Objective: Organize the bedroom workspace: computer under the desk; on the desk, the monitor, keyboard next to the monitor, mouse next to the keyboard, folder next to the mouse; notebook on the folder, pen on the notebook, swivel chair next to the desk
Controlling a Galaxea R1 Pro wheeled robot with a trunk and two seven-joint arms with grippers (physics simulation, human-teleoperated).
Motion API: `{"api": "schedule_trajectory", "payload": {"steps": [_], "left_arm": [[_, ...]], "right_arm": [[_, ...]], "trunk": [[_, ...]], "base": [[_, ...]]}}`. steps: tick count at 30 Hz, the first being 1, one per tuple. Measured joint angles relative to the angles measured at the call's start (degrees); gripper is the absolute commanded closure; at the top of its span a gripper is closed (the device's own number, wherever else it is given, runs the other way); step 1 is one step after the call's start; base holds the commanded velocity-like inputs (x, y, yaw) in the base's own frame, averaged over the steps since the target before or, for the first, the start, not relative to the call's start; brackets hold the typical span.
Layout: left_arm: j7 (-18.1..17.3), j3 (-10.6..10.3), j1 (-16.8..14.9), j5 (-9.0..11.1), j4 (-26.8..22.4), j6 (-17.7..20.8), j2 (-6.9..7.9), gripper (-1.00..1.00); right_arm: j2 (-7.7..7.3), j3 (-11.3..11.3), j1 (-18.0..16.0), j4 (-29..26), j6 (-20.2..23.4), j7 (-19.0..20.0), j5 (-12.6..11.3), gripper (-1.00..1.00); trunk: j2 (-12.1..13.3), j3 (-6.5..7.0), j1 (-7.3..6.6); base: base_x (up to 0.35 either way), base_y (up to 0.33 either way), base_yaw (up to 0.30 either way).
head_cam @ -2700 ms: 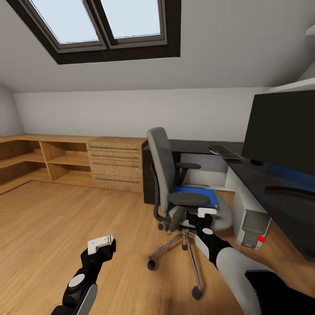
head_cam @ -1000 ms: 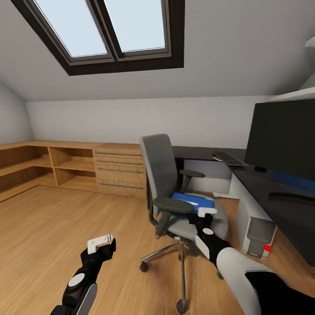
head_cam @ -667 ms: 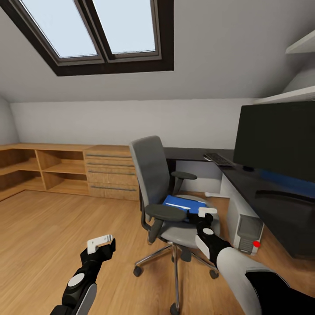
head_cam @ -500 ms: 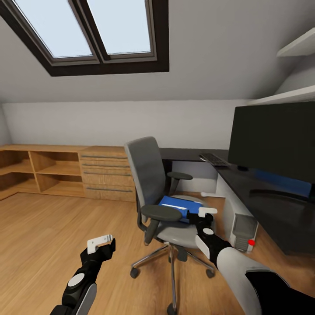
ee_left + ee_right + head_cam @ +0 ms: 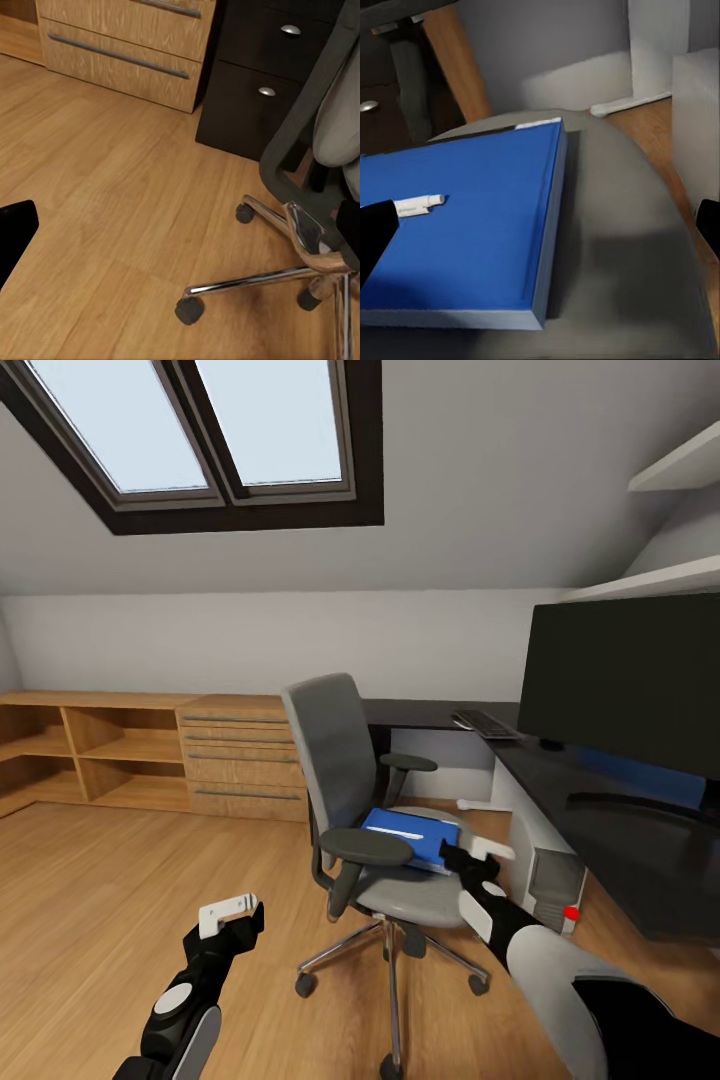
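one pen [image 5: 418, 203] on the folder [image 5: 465, 225] shows clearly from my right wrist; both sets of fingers, can't tell.

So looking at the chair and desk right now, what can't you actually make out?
- Folder, head view: near part hidden by the chair armrest and right hand.
- Pen, right wrist view: one end covered by a dark fingertip.
- Monitor, head view: cut by the picture's edge.
- Mouse and notebook: too small or hidden to pick out.
- Both hands: whether open or shut is unclear.

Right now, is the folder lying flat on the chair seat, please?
Yes: the folder lies flat on the swivel chair seat, pen on top.
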Motion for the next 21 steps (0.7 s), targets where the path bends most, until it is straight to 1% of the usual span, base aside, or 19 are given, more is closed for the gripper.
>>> {"api": "schedule_trajectory", "payload": {"steps": [1,3,4,6,7,8,10,12,13,14,16,21], "left_arm": [[0.0,0.0,0.0,0.0,0.0,0.0,-0.01,-1.00],[0.0,0.0,0.0,0.0,0.0,0.0,0.02,-1.00],[0.0,0.0,0.0,0.0,0.0,0.0,0.02,-1.00],[0.0,0.0,0.0,0.0,0.0,0.0,0.03,-1.00],[0.0,0.0,0.0,0.0,0.0,0.0,0.03,-1.00],[0.0,0.0,0.0,0.0,0.0,0.0,0.04,-1.00],[0.1,0.0,0.0,0.0,0.0,0.0,0.02,-1.00],[0.1,0.0,0.0,0.1,0.1,0.0,-0.03,-1.00],[0.1,0.0,0.0,0.0,0.1,0.0,-0.03,-1.00],[0.1,0.0,0.0,0.0,0.0,0.0,-0.04,-1.00],[0.1,0.0,0.0,0.0,-0.1,0.0,-0.04,-1.00],[0.2,0.3,0.0,0.1,-0.6,-0.1,-0.13,-1.00]], "right_arm": [[-0.16,-0.1,0.0,0.0,0.0,0.9,-1.1,-1.00],[-0.57,-0.2,0.0,0.0,0.2,3.9,-4.7,-1.00],[-0.63,-0.3,0.0,0.0,0.3,4.4,-5.6,-1.00],[-0.79,-0.4,0.0,0.0,0.7,5.5,-9.5,-1.00],[-0.83,-0.4,0.0,0.0,0.7,5.7,-10.6,-1.00],[-0.96,-0.4,0.0,0.0,0.8,5.9,-12.8,-1.00],[-1.81,-0.4,0.0,0.0,0.8,6.2,-17.4,-1.00],[-3.28,-0.4,0.0,0.0,0.8,6.2,-24.6,-1.00],[-3.42,-0.3,0.0,0.0,0.7,6.2,-25.6,-1.00],[-3.67,-0.3,0.0,0.0,0.7,6.2,-27.3,-1.00],[-3.82,-0.3,0.0,0.0,0.7,6.2,-28.3,-1.00],[-3.98,-0.3,0.0,-0.1,0.8,6.1,-29.2,-1.00]], "trunk": [[0.0,0.00,0.00],[0.0,0.00,0.00],[0.0,0.00,0.00],[0.0,0.00,0.00],[0.0,0.00,0.00],[0.0,0.00,0.00],[0.0,0.00,0.00],[0.0,0.00,0.00],[0.0,0.00,0.00],[0.0,0.00,0.00],[0.0,0.00,0.00],[0.0,0.00,0.00]], "base": [[0.000,0.000,0.000],[0.000,0.000,0.000],[0.000,0.000,0.000],[0.000,0.000,0.000],[0.000,0.000,0.000],[0.000,0.000,0.000],[0.000,0.000,0.000],[0.000,0.000,0.000],[0.000,0.000,0.000],[0.000,0.000,0.000],[0.000,0.000,0.000],[0.000,0.000,0.000]]}}
